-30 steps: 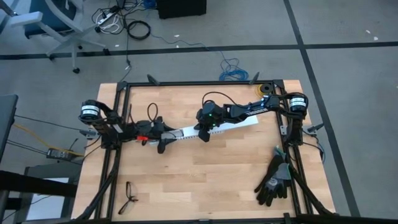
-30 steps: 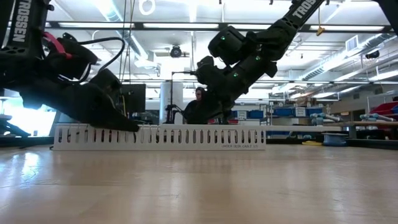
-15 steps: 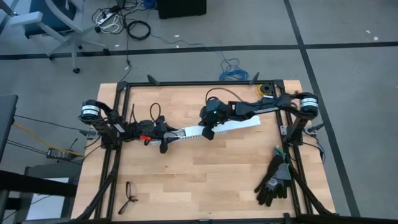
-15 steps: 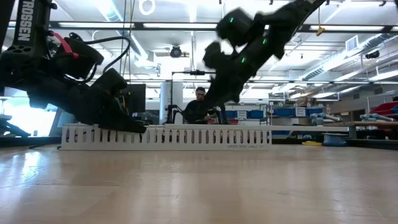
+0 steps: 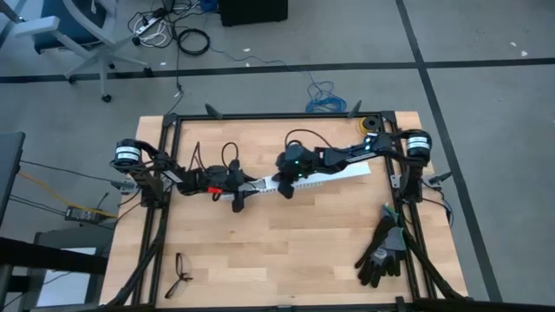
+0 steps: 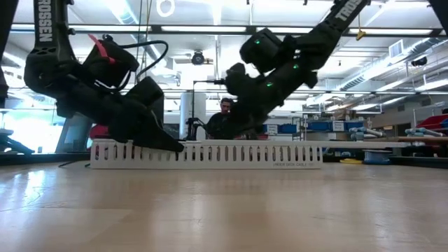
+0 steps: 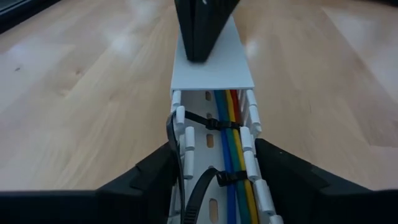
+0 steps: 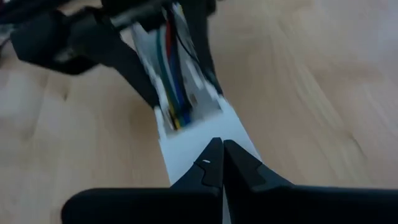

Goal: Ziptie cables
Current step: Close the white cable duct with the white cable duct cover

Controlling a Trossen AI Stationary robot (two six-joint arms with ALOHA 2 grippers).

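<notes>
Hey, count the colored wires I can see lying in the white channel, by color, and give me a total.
Blue wire: 1
Green wire: 1
Yellow wire: 1
Red wire: 1
Total: 4 showing in the slotted channel, left wrist view.

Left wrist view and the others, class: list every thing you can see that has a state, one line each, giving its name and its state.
cables: lying inside the slotted channel, bound by black zip ties.
slotted channel: on the table, partly covered by its lid.
lid: on the channel, pressed from above by the right gripper.
left gripper: fingers astride the channel's open end.
right gripper: fingers shut, tips on the lid.
gloves: lying loose near the table's edge.
</notes>
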